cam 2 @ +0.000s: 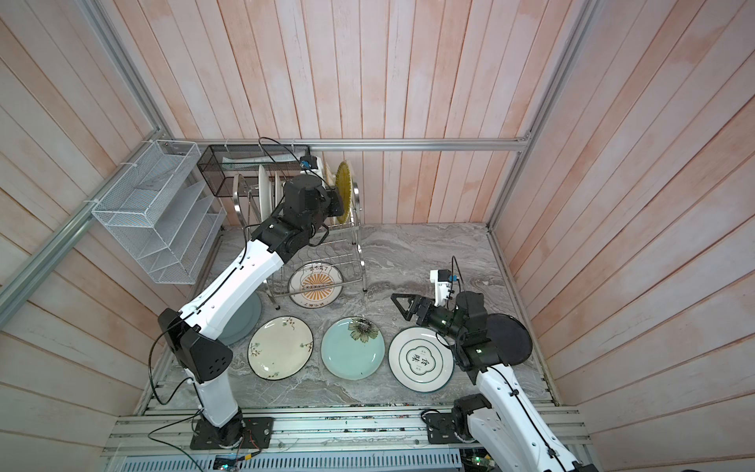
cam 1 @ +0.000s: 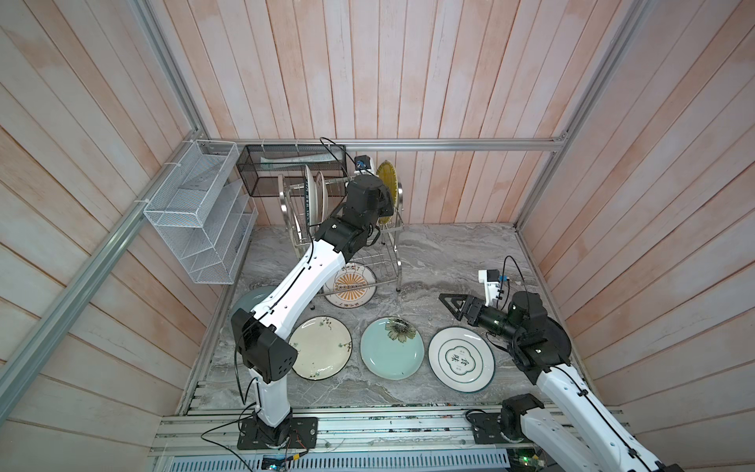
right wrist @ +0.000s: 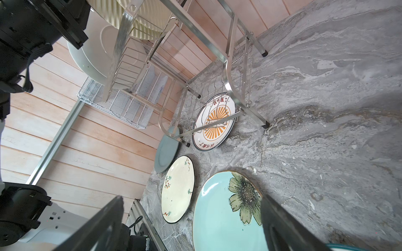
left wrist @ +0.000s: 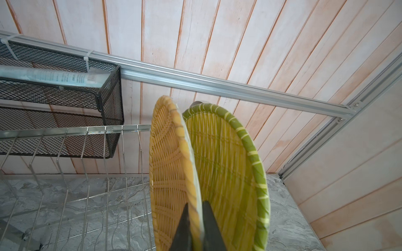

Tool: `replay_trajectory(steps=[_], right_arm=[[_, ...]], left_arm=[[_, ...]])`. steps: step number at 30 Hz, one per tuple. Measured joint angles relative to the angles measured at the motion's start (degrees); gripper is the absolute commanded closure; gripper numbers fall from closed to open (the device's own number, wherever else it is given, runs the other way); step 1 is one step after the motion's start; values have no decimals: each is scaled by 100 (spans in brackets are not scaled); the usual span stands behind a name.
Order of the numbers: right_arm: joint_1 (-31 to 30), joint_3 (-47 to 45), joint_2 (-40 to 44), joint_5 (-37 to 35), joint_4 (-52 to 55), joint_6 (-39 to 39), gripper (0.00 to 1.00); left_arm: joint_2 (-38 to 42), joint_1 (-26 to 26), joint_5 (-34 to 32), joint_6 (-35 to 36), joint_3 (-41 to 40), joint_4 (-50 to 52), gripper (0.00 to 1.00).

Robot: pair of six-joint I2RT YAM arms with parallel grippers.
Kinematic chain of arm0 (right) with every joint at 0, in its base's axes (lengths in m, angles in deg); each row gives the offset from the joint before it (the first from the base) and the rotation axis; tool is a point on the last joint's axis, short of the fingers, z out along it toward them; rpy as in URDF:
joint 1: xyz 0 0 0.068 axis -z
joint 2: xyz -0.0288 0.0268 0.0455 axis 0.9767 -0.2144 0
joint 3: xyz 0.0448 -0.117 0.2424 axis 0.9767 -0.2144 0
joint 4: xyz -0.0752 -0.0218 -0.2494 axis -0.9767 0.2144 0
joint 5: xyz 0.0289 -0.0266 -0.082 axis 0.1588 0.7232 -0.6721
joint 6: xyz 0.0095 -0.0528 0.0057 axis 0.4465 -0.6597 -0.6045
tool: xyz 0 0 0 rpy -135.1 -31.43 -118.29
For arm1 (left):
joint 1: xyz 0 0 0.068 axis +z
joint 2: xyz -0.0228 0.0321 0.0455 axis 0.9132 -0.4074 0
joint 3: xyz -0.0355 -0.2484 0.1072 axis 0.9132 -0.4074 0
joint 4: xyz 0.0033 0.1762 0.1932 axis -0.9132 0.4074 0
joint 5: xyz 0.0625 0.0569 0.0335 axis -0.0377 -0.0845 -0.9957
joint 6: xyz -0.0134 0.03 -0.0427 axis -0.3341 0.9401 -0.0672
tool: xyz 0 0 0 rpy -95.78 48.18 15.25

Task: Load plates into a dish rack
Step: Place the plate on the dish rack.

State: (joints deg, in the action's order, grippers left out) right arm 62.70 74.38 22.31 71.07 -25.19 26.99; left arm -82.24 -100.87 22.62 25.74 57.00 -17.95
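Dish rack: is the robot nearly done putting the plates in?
Not yet. White plates and a green-rimmed woven plate already stand in the dish rack. The left hand is shut on a yellow woven plate, upright beside it. Six lie flat, waiting: sunburst plate, grey plate, cream plate, blue plate, lettered plate, black plate.

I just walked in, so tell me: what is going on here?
The left gripper is shut on a woven yellow plate, holding it upright at the upper tier of the dish rack, beside a green-rimmed woven plate. The right gripper hangs open over the counter, empty. Six more plates lie flat there, among them the pale blue flower plate.
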Motion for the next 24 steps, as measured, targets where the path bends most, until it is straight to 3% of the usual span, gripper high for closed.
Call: replay_trajectory(steps=[15,21,24], right_arm=[[0,-74,76,13,-39,20,2],[0,-76,85,13,-37,22,2],[0,-83,96,13,-37,22,2]], left_arm=[[-118,-94,-339,-57,0,-105,99],[-144,-109,-365,-42,0,-170,79],[-184,-109,-363,-39,0,-179,77]])
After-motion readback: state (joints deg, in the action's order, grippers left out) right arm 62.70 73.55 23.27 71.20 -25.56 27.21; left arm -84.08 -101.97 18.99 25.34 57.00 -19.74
